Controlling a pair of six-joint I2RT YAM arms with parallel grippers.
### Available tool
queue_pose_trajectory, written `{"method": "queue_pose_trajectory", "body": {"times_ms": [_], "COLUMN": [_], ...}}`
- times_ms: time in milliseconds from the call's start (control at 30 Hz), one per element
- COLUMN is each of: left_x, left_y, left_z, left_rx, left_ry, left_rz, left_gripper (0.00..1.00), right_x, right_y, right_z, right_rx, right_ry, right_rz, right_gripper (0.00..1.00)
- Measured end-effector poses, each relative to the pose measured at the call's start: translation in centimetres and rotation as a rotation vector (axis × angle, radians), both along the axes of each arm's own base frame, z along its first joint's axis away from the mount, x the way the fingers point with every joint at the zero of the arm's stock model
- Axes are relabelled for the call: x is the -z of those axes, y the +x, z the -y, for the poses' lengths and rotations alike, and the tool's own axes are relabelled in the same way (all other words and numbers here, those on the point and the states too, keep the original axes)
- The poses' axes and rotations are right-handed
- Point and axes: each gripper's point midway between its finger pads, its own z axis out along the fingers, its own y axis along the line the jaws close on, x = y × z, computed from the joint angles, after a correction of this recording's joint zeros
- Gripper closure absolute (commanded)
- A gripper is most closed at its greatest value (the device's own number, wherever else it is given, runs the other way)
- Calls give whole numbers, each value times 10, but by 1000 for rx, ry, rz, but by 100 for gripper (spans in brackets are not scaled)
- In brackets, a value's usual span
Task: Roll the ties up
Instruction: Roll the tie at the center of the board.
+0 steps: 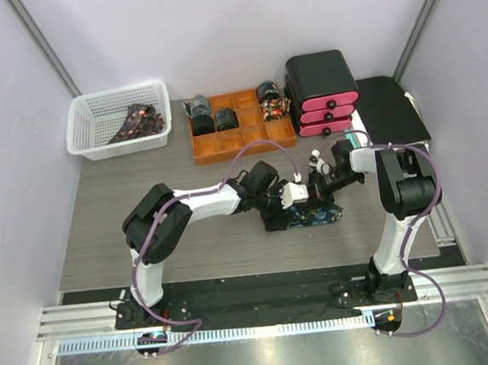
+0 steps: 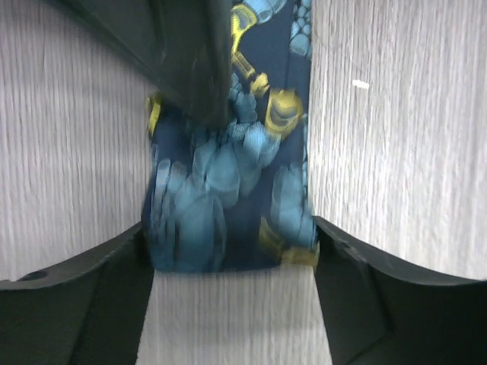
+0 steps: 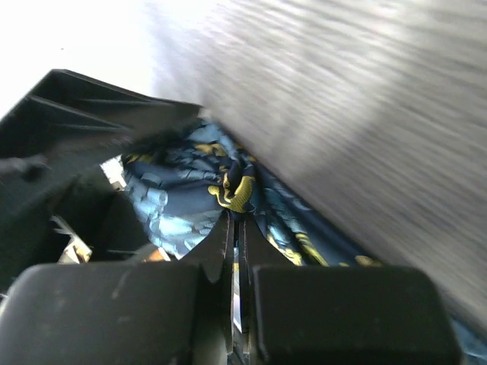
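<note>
Tie (image 2: 228,190) between left gripper (image 2: 228,262) fingers — right gripper (image 3: 236,236) pinching it.

Bare worktop (image 1: 127,218) left and front. Blocked behind by orange tray (image 1: 242,136), white basket (image 1: 119,118), pink drawer unit (image 1: 323,90).

The blue patterned tie (image 2: 228,205) runs off the left wrist view's top edge, its pattern motion-blurred.

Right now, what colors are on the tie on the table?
Dark navy tie with light blue and yellow shapes; left wrist view.
</note>
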Motion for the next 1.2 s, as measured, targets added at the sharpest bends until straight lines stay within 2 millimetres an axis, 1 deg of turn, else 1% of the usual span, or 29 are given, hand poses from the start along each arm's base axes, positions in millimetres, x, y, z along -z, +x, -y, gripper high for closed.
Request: {"method": "queue_pose_trajectory", "body": {"times_ms": [100,233,333,467,567,600,667,700,733,800,867,1033,1200], "left_x": [-1,-3,-4,-5,-8,-9,-12,-13,-13,-12,-12,-9,-6], "left_y": [0,1,-1,-5,-7,-7,-8,-9,-10,-11,-11,-12,-13], "left_z": [-9,-13,-10,-3,2,3,7,9,10,12,13,16,20], "left_rx": [-38,-70,-77,-73,-63,-57,-41,-33,-22,-9,-6,5,12], "left_ry": [-17,-45,-81,-144,-183,-192,-213,-220,-224,-225,-223,-199,-136], "left_rz": [-40,-72,-86,-100,-104,-102,-97,-95,-91,-85,-78,-39,36], "left_gripper": [18,16,16,17,23,28,34,41,45,54,61,64,71], "right_x": [5,10,14,14,15,15,15,15,15,16,16,16,15], "right_y": [-1,-3,-7,-10,-13,-13,-14,-14,-14,-14,-14,-14,-14], "right_z": [3,5,4,-5,-12,-14,-15,-15,-15,-15,-16,-16,-18], "right_rx": [4,-1,-18,-66,-95,-100,-103,-102,-101,-101,-98,-94,-95], "right_ry": [-22,-51,-78,-98,-103,-104,-104,-105,-105,-105,-105,-105,-108], "right_rz": [-28,-66,-82,-77,-75,-77,-83,-87,-90,-95,-102,-112,-113], "right_gripper": [99,99,99,99,99,99,99,99,99,99,99,99,99]}}
